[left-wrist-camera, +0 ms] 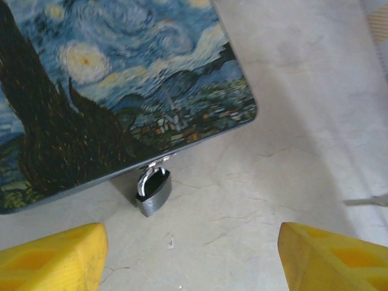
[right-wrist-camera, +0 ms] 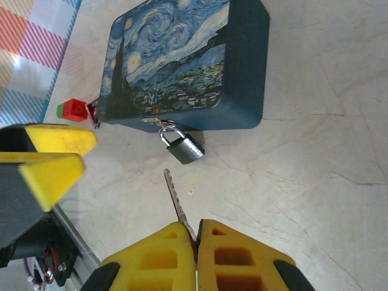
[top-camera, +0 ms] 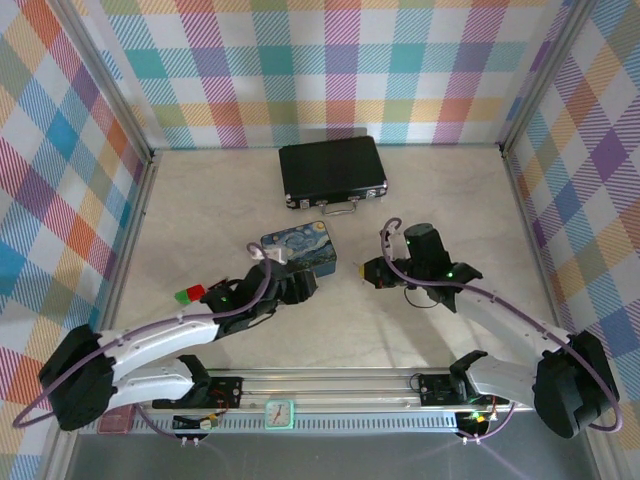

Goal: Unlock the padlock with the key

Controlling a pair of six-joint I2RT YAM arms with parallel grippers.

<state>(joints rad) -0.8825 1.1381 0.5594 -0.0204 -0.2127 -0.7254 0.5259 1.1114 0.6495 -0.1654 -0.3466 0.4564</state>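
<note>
Right jaws pinch key (right-wrist-camera: 176, 200) | left jaws wide | right wrist view: key tip near padlock (right-wrist-camera: 185, 148)

Plaid walls (top-camera: 330, 70), pale marbled tabletop (top-camera: 200, 200)

Padlock (right-wrist-camera: 183, 147): small, grey, shackle closed through the hasp at painted box's (right-wrist-camera: 182, 54) near edge. Key (right-wrist-camera: 174, 197): thin, silvery, pinched in right gripper (right-wrist-camera: 196, 236), tip near padlock.

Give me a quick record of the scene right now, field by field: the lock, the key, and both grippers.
padlock: small grey metal padlock, hooked on the hasp of the blue starry-night box, shackle looks closed
key: thin silvery key, blade pointing toward the padlock, not inserted
right gripper: shut on the key
left gripper: open, near the padlock, not touching it
</note>
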